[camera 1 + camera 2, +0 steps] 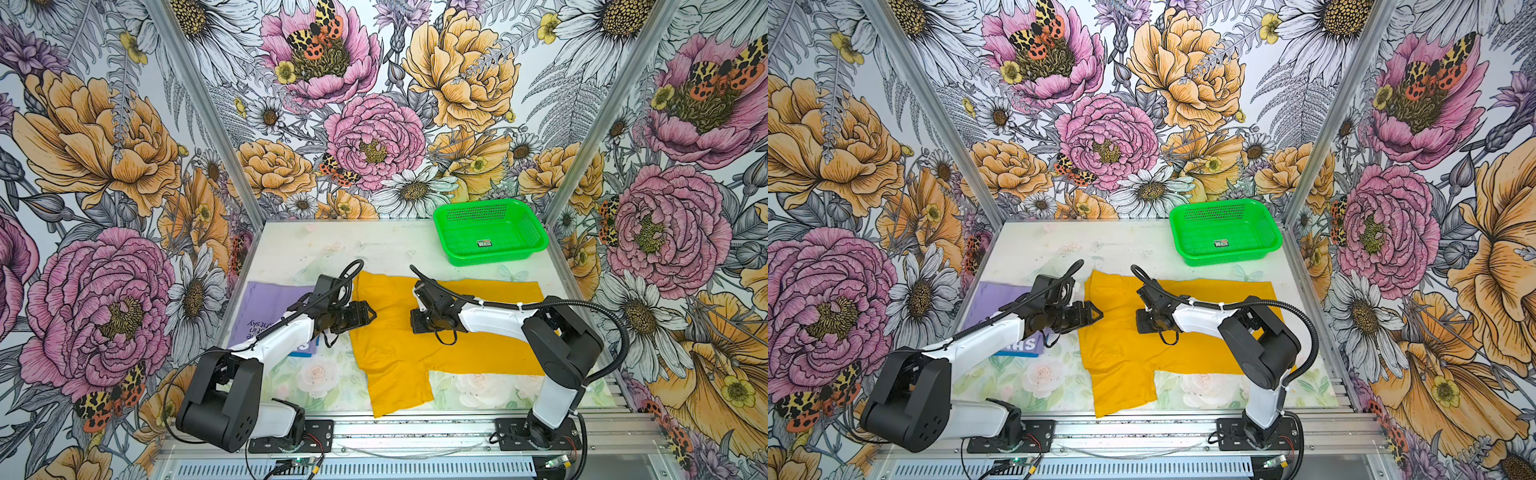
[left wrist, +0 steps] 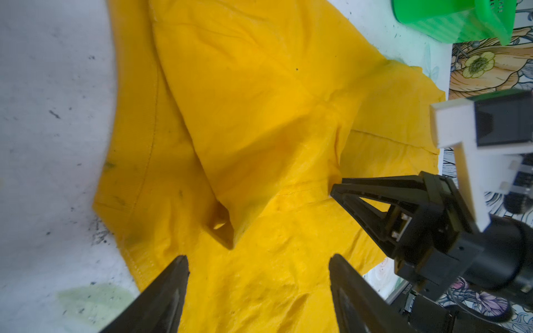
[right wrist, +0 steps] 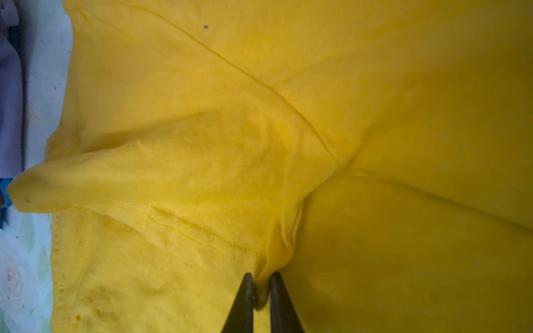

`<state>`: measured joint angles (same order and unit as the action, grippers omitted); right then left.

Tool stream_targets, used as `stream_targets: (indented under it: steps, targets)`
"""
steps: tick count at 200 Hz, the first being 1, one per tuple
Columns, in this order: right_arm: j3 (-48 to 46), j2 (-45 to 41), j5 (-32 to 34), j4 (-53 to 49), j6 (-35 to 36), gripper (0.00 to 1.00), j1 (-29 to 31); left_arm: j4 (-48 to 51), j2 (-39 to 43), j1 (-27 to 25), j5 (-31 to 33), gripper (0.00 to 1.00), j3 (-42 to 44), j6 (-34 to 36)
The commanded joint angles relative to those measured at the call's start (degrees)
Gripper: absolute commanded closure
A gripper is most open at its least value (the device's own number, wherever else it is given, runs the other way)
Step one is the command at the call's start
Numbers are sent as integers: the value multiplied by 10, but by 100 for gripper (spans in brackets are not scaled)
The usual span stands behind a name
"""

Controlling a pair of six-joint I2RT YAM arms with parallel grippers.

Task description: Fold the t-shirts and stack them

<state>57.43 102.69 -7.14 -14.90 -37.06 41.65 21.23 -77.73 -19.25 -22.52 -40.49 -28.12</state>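
Note:
A mustard-yellow t-shirt lies spread across the middle of the table, one sleeve toward the front edge. My left gripper hovers over its left edge, open, with nothing between the fingers. My right gripper presses down near the shirt's middle, shut on a pinched fold of yellow cloth. The left wrist view also shows that right gripper closed on the fold. A lavender t-shirt with dark text lies at the left, partly under my left arm. A blue t-shirt peeks out beneath it.
A green mesh basket stands at the back right of the table, holding only a small sticker. Floral walls close in three sides. The arm bases sit on the metal rail along the front edge.

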Motion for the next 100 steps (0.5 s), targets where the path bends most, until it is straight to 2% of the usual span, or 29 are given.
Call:
stream_targets:
  steps: [1, 72, 100]
  targets:
    - [-9, -13, 12, 4, 2, 92, -2, 8, 1, 0, 8, 21, -2, 12]
    - [-72, -103, -13, 5, -10, 94, -14, -2, -35, -17, 8, 25, -11, 15]
    - [-82, -104, -25, 5, -6, 91, -23, -11, -47, -25, 2, 28, -16, 12]
